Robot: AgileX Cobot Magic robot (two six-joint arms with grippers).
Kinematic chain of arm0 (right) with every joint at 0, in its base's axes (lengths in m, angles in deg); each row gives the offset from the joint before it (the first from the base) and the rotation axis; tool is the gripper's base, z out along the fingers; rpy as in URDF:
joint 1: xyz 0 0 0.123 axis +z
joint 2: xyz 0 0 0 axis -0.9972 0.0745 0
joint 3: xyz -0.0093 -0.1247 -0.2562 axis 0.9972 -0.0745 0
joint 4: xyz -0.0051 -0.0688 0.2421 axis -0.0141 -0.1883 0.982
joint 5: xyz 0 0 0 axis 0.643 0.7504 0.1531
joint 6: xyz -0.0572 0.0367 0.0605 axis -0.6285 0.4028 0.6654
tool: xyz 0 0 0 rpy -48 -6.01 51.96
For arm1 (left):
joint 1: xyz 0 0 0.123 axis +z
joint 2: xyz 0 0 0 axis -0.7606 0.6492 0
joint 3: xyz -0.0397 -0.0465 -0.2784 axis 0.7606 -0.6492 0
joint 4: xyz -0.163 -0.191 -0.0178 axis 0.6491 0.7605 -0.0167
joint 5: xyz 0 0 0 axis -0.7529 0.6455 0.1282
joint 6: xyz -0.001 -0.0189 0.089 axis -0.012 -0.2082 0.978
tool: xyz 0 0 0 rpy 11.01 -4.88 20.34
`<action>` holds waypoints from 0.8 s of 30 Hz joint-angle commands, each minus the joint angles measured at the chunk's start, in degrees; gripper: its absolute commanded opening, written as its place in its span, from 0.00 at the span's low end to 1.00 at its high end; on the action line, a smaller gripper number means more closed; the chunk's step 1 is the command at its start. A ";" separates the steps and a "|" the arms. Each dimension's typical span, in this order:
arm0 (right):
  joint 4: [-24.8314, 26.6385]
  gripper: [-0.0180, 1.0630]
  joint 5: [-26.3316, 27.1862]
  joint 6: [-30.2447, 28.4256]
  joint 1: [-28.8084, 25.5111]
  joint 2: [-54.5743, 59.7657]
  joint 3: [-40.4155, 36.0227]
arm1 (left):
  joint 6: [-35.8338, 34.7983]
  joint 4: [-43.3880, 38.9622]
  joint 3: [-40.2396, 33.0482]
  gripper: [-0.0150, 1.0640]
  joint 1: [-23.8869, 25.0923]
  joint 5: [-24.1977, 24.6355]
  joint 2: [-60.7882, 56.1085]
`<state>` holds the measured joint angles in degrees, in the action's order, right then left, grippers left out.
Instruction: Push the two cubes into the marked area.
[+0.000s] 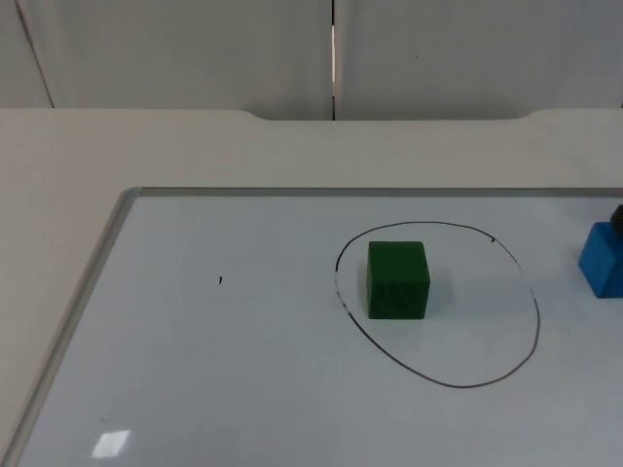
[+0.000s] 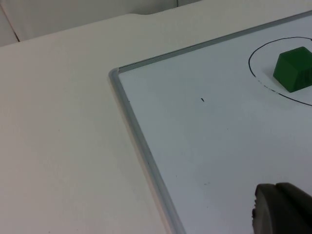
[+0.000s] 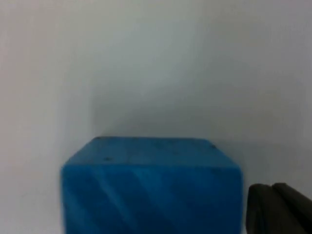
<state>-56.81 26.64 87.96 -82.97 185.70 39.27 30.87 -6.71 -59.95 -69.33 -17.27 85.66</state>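
The whiteboard (image 1: 243, 370) looks smooth and faintly glossy, catching a bright reflection at the lower left of the top view, and its frame (image 2: 141, 146) reads as brushed grey metal. The table (image 1: 58, 156) around it is matt cream. The green cube (image 1: 398, 280) is matt with faint diagonal ridges on its front face; the blue cube (image 3: 151, 187) shows similar ridges and a dull plastic look

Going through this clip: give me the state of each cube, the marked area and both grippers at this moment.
green cube: inside the circle, near its left edge.
blue cube: outside the circle, to its right.
marked circle: holds one cube.
right gripper: close behind the blue cube.
left gripper: waiting above the whiteboard.
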 commanded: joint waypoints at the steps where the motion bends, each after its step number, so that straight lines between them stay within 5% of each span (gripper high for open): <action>1: 0.04 0.02 0.86 -0.89 0.98 -0.32 0.34 | -0.40 -0.28 -0.24 0.01 -0.01 -0.58 -0.26; 24: 1.95 0.02 3.77 -2.38 5.91 -0.32 0.34 | -0.40 -0.28 -0.24 0.01 -0.01 -0.58 -0.26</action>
<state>-55.71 29.90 86.22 -77.44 185.70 39.27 30.87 -6.71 -59.95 -69.33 -17.27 85.66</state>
